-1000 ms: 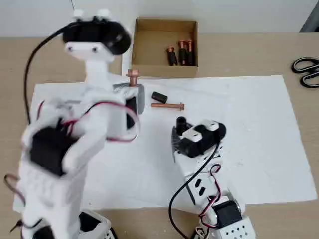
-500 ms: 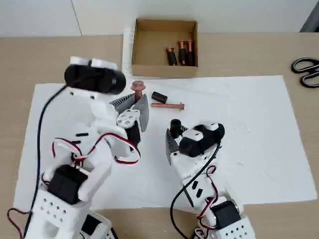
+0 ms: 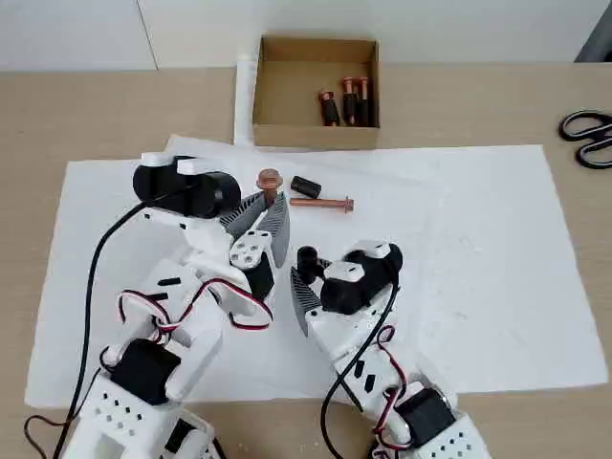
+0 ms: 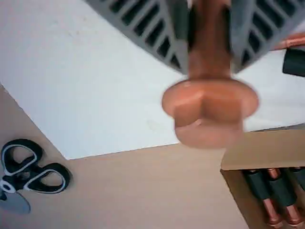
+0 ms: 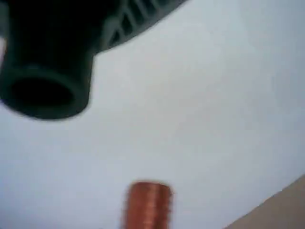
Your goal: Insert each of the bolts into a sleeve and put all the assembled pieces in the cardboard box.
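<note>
Left gripper (image 3: pixel 267 203) is clamped on a copper bolt (image 3: pixel 269 180), with the head sticking up past the fingertips. It's over the white paper (image 3: pixel 497 249), a bit in from the far edge. The left wrist view has that flanged head front and center.

Right gripper (image 3: pixel 308 273) is just beside it, more toward the middle of the paper. It's pinching a black sleeve (image 3: pixel 307 256) with the open bore poking out of the jaws. The 2 held parts are near each other but apart.

1 spare bolt (image 3: pixel 321 203) lies flat on the paper close to its far edge, and 1 loose sleeve (image 3: pixel 305 186) is just beside it.

The cardboard box (image 3: pixel 287 96) sits at the far edge of the table (image 3: pixel 96 105), with 3 assembled pieces (image 3: pixel 348 100) side by side toward its right wall. Scissors (image 3: pixel 588 137) are over by the table's right edge.
</note>
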